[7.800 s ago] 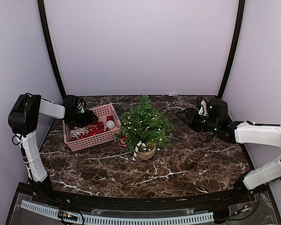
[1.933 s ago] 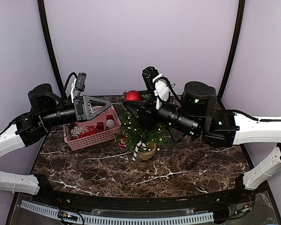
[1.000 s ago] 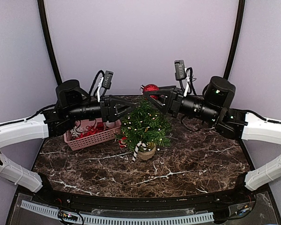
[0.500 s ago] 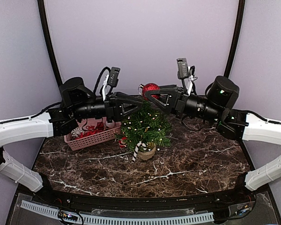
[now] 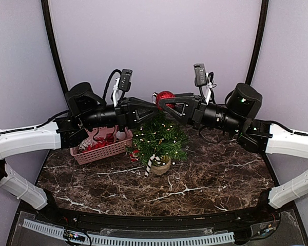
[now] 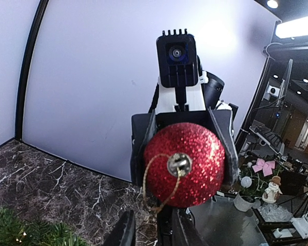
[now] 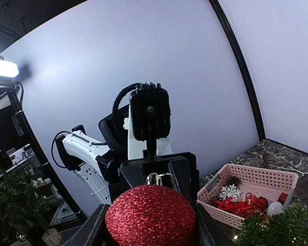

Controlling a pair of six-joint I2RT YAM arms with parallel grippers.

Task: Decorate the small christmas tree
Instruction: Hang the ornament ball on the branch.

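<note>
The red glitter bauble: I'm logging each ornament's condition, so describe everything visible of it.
The red glitter bauble is a round ball coated in coarse red glitter, with a silver cap and a thin gold hanging loop drooping from it. It looks intact. The right gripper clamps it between its fingers, in the air above the small christmas tree, cap pointing toward the left gripper, whose open fingers appear not to touch the ball.

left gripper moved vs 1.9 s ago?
Yes. The left gripper has swung right, from over the pink basket to above the small christmas tree, facing the red glitter bauble.
</note>
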